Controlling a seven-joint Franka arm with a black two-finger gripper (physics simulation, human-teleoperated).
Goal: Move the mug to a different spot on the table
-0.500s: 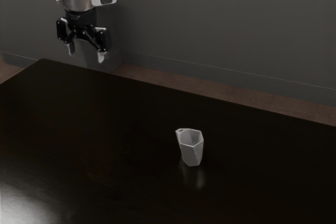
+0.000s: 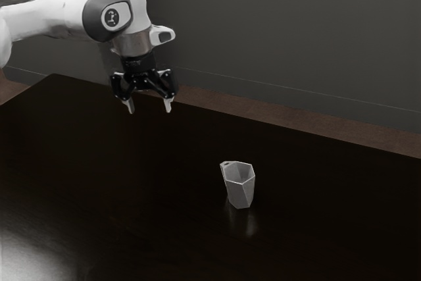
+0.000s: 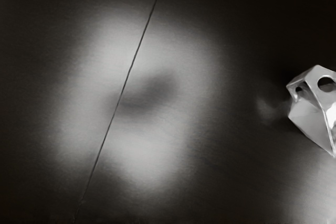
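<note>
fingers (image 2: 168, 103): spread apart, above table (image 2: 79, 162) | mug (image 2: 238, 184): upright, well apart from them, toward exterior view's right

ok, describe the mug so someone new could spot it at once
Look at the dark table in front of the grey wall. Near its middle stands a mug, upright. It is pale grey with angular faceted sides, bright against the dark top.
</note>
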